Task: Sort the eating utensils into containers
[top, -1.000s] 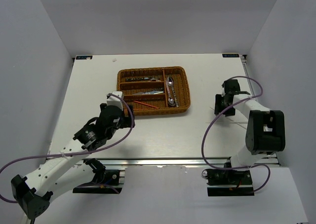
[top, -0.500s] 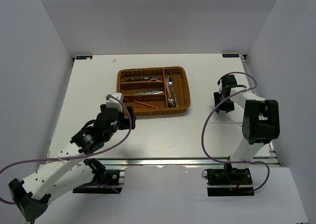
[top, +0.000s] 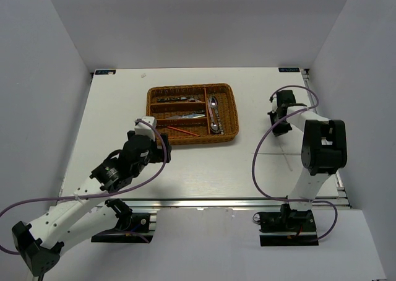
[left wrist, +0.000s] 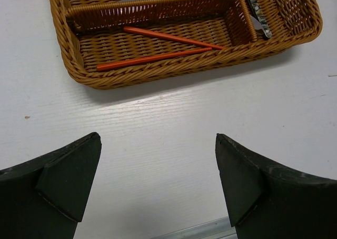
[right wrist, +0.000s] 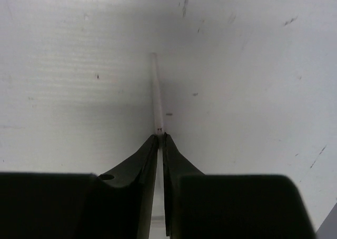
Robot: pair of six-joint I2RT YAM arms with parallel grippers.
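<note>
A slim, smooth white chopstick (right wrist: 156,91) lies flat on the scuffed matte white table (right wrist: 253,65). Its long axis runs straight away from the right gripper (right wrist: 159,139), whose dark tapered jaws are pinched nearly together partway along its length. The left gripper (left wrist: 158,181) hovers just short of the rectangular brown woven wicker tray (left wrist: 84,77), its blunt black jaws spread wide and empty. In the tray's nearest long slot two thin red chopsticks (left wrist: 155,58) lie lengthwise, converging at one end. Shiny metal spoons (top: 213,112) lie in the crosswise slot.
</note>
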